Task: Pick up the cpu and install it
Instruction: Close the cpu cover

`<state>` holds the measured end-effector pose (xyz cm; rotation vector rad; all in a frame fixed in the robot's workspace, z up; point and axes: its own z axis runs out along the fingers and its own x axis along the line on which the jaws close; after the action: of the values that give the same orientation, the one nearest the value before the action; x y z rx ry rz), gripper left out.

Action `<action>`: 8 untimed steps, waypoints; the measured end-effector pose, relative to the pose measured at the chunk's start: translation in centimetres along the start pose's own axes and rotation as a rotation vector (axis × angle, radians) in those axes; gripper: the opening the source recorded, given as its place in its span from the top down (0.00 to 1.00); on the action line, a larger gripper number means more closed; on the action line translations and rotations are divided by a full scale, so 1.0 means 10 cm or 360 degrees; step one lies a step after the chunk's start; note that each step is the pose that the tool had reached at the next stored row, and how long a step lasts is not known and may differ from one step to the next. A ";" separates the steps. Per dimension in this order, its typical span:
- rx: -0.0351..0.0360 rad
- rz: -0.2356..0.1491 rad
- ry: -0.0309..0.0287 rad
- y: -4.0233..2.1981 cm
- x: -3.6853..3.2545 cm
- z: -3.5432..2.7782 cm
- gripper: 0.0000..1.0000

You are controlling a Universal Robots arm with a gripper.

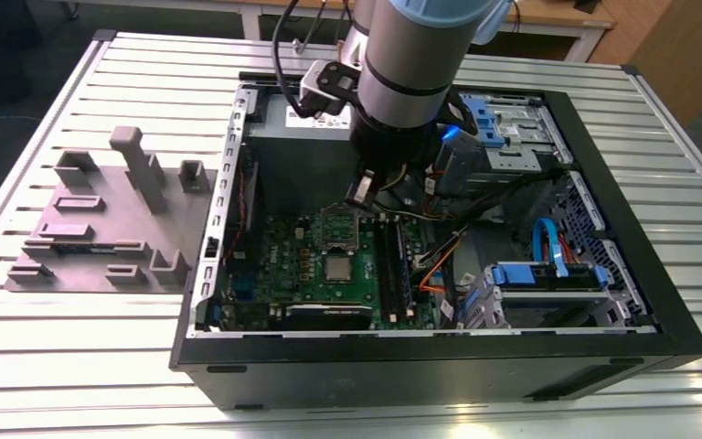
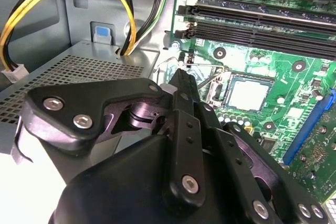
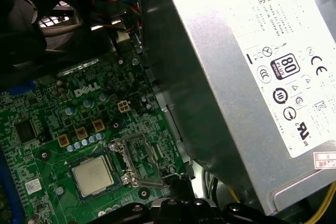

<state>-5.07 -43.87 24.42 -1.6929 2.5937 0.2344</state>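
cpu (image 3: 93,175): I see it lying flat in the socket on the green motherboard (image 3: 47,129), silver lid up. Also visible in the second wrist view (image 2: 248,94) and the exterior view (image 1: 340,268).
socket: the metal retention frame (image 3: 137,162) is swung open just beside the chip, so I judge the chip seated but not clamped.
gripper (image 2: 182,74): over the board near the socket, apart from the chip, holding nothing. Fingertips look pressed together, so I judge the jaws closed; the tips are partly hidden behind the linkage, so not certain.
arm: in the exterior view it drops into the open PC case (image 1: 643,302), wrist just above the socket area.
power supply (image 3: 252,77): big grey box with a white label, close alongside the board. Not the task part.
handling: my judgement is light, rigid, thin. Smooth metal lid, so likely slippery. Underside contacts and socket pins are fragile; no tilting or pressing.
grasp: I'd take it by two opposite edges of the pale rim, never the underside.
orientation: flat, lid up, edges square to the socket and board edges.
long axis: none to speak of, it's near square. I can't make out the corner marker or notches.
clutter: yellow and black cables (image 2: 123,9) by the power supply, clear of the socket.
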 end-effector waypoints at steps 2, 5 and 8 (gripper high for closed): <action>0.0000 0.0000 -0.00001 -0.006 0.018 -0.002 0.90; 0.0000 0.0000 -0.00002 -0.016 0.053 -0.007 0.90; 0.0000 0.0000 -0.00002 -0.022 0.072 -0.010 0.90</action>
<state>-5.16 -44.63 24.42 -1.6927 2.5936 0.2345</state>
